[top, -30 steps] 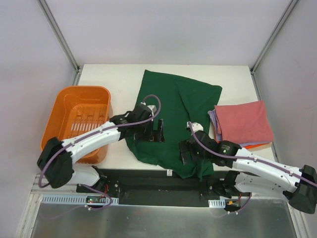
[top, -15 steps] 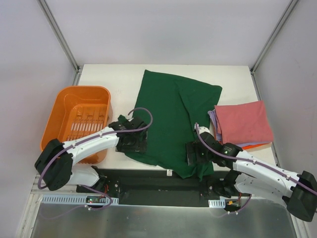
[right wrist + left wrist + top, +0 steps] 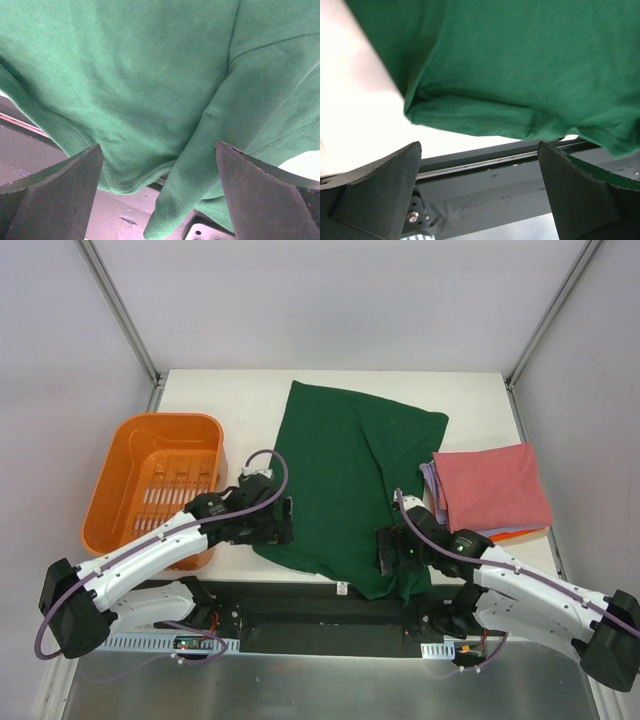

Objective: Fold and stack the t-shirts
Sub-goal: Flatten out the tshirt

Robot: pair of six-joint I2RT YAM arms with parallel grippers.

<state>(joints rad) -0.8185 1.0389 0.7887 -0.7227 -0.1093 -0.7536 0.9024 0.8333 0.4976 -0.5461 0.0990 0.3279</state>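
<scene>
A dark green t-shirt [image 3: 350,470] lies spread across the middle of the table, and its near hem hangs over the front edge. My left gripper [image 3: 282,521] is open at the shirt's near-left edge; in the left wrist view that gripper [image 3: 480,192] has the green cloth [image 3: 520,65] ahead of its bare fingers. My right gripper [image 3: 385,552] is open over the near hem, and in the right wrist view a fold of the shirt [image 3: 150,85] hangs between its fingers [image 3: 50,200]. Folded t-shirts are stacked at the right: pink-red [image 3: 492,487] on top, a lavender edge [image 3: 429,478], and orange [image 3: 520,534] beneath.
An orange slotted basket [image 3: 120,475] stands at the table's left, close to my left arm. A black rail [image 3: 300,605] runs along the front edge below the shirt. Bare white table [image 3: 230,400] shows behind the shirt.
My left gripper has drawn back from on top of the shirt to its near-left edge. The right gripper shifted slightly toward the front edge. The shirt's lower part lies flatter.
</scene>
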